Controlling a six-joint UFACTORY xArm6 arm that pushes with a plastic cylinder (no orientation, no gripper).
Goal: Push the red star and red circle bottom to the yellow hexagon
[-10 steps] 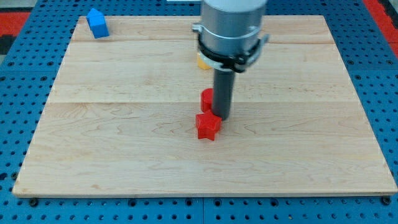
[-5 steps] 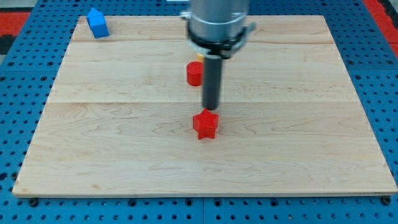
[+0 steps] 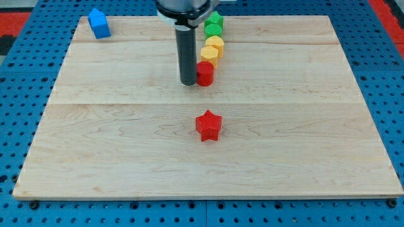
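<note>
The red star (image 3: pixel 208 125) lies near the middle of the wooden board (image 3: pixel 95 145). The red circle (image 3: pixel 204 73) stands above it, just below and touching the yellow hexagon (image 3: pixel 209 55). A second yellow block sits right above that one. My tip (image 3: pixel 188 82) rests against the red circle's left side, well above the red star.
A green block (image 3: pixel 214 24) stands at the top of the column of blocks. A blue block (image 3: pixel 98 23) sits at the board's top left corner. The blue pegboard (image 3: pixel 19 94) surrounds the board.
My tip moved up and left, from just above the red star to the red circle's left side. The red circle shifted up toward the yellow blocks. The star stayed put.
</note>
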